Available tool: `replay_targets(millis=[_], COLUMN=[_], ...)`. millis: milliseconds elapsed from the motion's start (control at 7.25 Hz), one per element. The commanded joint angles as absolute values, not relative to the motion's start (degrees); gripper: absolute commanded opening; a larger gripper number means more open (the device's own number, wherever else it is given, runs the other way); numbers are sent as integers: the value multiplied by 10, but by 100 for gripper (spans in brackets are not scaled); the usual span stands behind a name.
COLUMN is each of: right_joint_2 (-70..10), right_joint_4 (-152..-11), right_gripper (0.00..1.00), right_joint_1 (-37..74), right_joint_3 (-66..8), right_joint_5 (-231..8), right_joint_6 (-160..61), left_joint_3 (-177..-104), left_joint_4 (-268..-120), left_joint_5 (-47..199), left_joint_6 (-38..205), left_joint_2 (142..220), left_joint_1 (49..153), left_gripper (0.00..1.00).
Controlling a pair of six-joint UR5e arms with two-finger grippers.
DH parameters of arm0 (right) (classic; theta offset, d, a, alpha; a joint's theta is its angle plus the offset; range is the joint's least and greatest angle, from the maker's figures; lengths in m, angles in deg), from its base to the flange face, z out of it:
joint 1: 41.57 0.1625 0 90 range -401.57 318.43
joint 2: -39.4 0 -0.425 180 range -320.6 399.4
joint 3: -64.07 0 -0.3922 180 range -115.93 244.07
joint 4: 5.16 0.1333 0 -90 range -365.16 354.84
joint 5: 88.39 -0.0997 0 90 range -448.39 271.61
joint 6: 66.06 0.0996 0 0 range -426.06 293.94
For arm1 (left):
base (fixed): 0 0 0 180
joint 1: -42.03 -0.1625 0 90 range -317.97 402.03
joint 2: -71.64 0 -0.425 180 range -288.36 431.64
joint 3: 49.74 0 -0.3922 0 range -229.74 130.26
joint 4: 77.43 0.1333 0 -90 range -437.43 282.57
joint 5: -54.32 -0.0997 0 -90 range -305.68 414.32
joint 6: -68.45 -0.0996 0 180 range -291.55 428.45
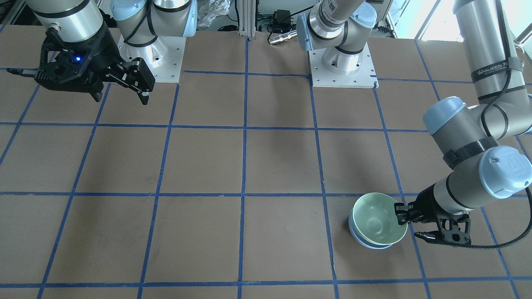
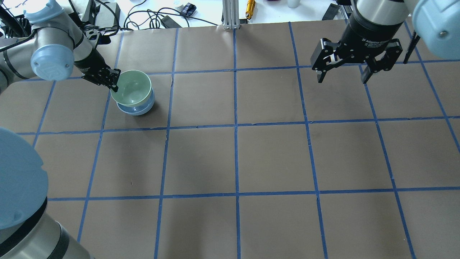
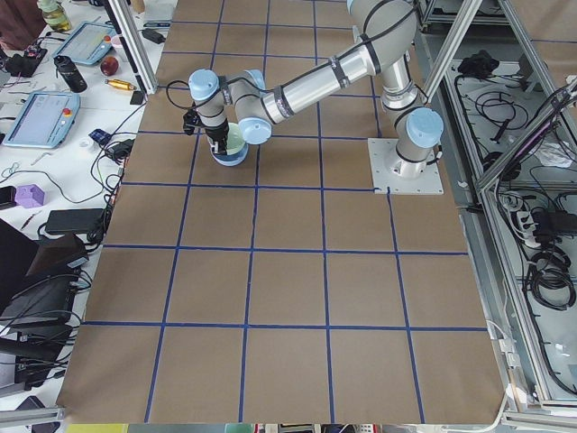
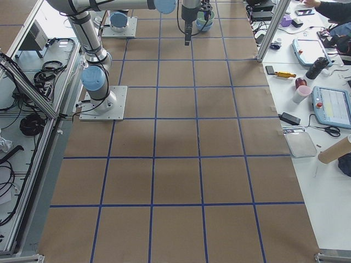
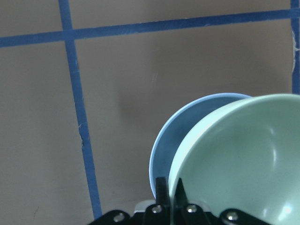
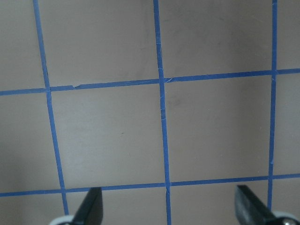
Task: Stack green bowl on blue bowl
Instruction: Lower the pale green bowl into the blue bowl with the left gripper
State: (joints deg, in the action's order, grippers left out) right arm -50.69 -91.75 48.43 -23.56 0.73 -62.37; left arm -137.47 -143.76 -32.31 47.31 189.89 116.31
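Green bowl: over the blue bowl, nested in its mouth, offset toward 12 o'clock in the overhead view; full seating cannot be told.
Blue bowl: on the table, at its 10 o'clock, inside a taped square.
Left gripper: fingers pinched on the green bowl's rim at 9 o'clock.
Right gripper: fingers spread wide, holding nothing, above the table's 2 o'clock, well apart from both bowls.
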Motion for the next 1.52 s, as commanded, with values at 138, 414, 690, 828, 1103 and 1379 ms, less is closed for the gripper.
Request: replay_targets(millis=[138, 414, 690, 828, 1103, 1379], right_joint_2=[-507, -507, -507, -507, -507, -507], right_joint_4=[-918, -917, -917, -917, -918, -918], right_gripper=[100, 100, 100, 100, 100, 100], right_joint_1=[484, 484, 484, 484, 484, 484], right_joint_3=[-236, -236, -236, -236, -236, -236], right_joint_5=[7, 7, 7, 7, 7, 7], right_joint_6=[-624, -624, -624, -624, -624, -624], left_joint_3=[-1396, -1396, -1396, -1396, -1387, -1375], left_joint_4=[-1414, -1414, -1413, -1414, -1415, -1445], left_joint_5=[-326, -327, -328, -328, -329, -329], left_joint_6=[473, 473, 473, 473, 473, 491], left_joint_2=[1899, 1899, 1899, 1900, 1899, 1870], left_joint_1=[1161, 1161, 1161, 1161, 1161, 1167], left_gripper=[0, 0, 30, 60, 67, 79])
